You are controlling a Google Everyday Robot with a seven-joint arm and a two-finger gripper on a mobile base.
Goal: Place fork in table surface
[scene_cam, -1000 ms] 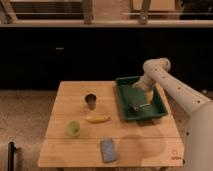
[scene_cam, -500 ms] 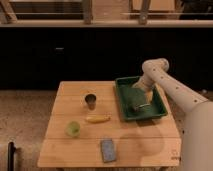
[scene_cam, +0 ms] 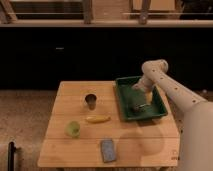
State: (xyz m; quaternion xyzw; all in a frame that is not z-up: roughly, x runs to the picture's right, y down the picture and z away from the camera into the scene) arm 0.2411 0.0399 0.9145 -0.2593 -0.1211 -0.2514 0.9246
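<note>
The light wooden table surface has a small dark logo at its front right corner. A dark green tray sits at its back right. My white arm reaches down from the right, and my gripper is some way above the tray's floor, near its middle. A small pale grey streak at the gripper's tip may be the fork. I cannot tell whether it is held or lying on the tray floor.
A dark cup stands near the table's middle. A yellow banana lies in front of it. A small green cup is at the left front. A blue-grey flat object lies near the front edge.
My gripper has hardly moved above the tray. Nothing else on the table has moved.
</note>
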